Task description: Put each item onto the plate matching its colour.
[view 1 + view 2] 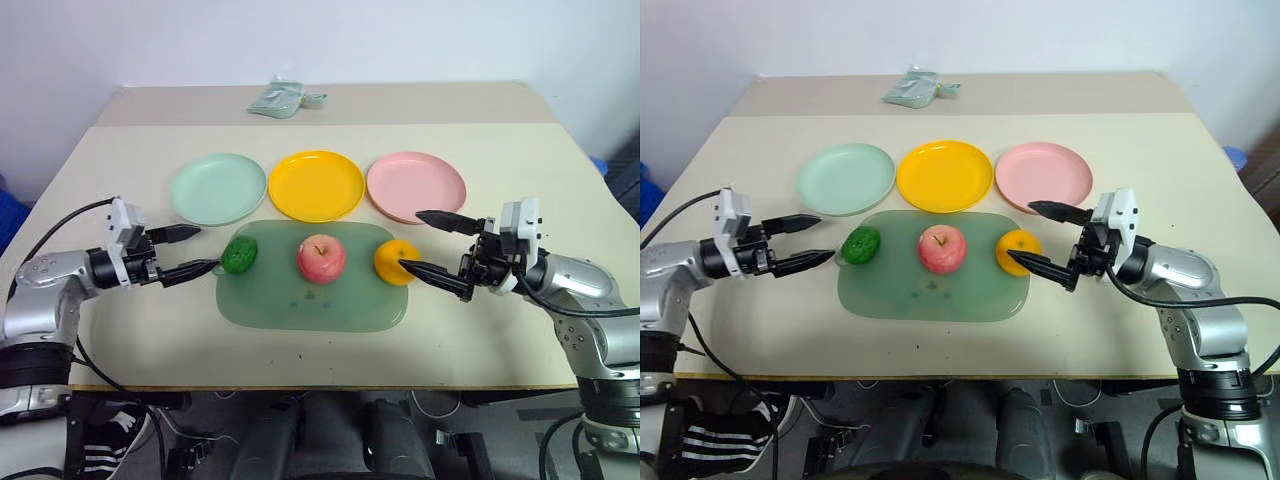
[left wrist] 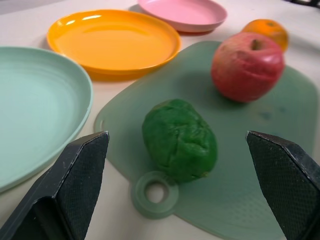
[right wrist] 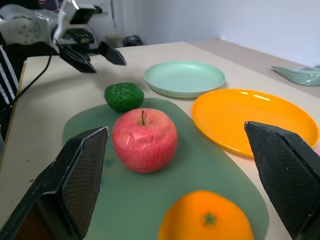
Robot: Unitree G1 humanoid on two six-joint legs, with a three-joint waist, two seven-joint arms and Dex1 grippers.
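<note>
Both grippers stand wide open and empty: the left gripper [image 1: 188, 250] just left of the green fruit [image 1: 239, 255], the right gripper [image 1: 437, 243] beside the orange [image 1: 396, 262], with the apple [image 1: 321, 259] between them on the mat [image 1: 310, 305]. All three plates, mint [image 1: 217, 188], yellow [image 1: 316, 185] and pink [image 1: 416, 186], lie empty just beyond. To grasp cleanly, each gripper should probably straddle its fruit's widest part before closing, keeping low fingers off the mat.
</note>
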